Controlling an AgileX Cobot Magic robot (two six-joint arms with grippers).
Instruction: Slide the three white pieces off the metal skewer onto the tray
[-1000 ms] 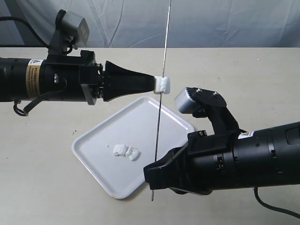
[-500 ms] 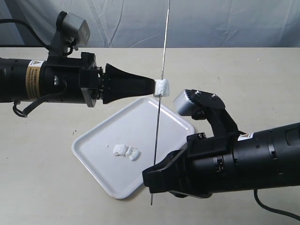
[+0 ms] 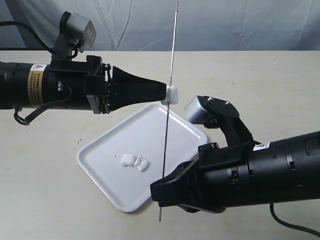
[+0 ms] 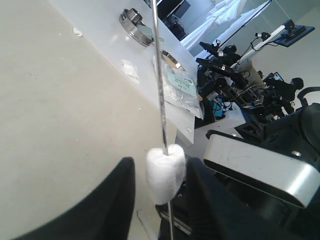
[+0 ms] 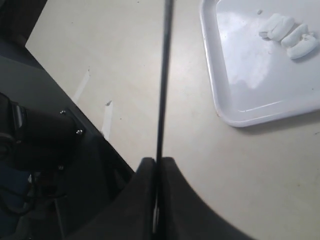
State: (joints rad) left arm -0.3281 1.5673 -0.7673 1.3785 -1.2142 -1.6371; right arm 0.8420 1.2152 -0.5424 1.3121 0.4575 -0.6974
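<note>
Exterior view, item one: right gripper?
— Your right gripper (image 5: 156, 164) is clamped on the metal skewer (image 3: 169, 107). The rod stands near upright, rising above its fingers.
Item two: left gripper?
— Your left gripper (image 3: 164, 92) has its jaws parted. One white piece (image 4: 165, 172), threaded on the rod, sits between its fingers, with a gap showing on one side.
Item three: tray?
— The tray (image 3: 97, 150) lies below the left gripper's tip. A cluster of loose white pieces (image 3: 134, 161) rests on it; you cannot count them surely.
Outstanding?
— By my reckoning, mostly done: one piece left for you to strip off
</note>
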